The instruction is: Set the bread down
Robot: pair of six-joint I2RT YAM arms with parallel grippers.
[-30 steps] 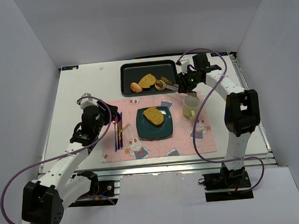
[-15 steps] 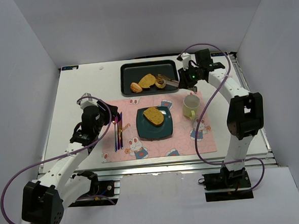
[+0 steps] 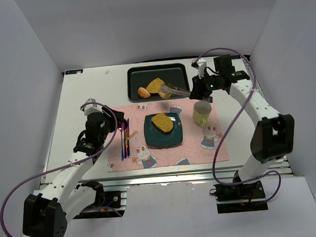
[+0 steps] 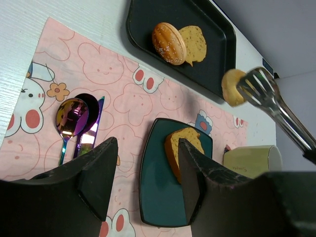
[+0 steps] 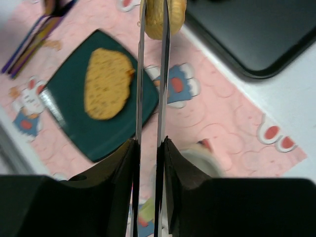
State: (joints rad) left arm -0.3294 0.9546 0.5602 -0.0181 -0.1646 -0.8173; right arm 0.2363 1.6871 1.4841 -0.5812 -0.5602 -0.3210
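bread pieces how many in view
4: seeded round bun and flat slice in the black tray, toasted slice on the teal plate, small piece in the metal tongs.

Four pieces of bread are showing: a seeded bun, a tray slice, a plate slice and a round piece. Accompanying them are one black tray, one teal plate, one cup, one pink placemat and one pair of tongs. Three utensils are lying on the placemat: two spoons and a knife.
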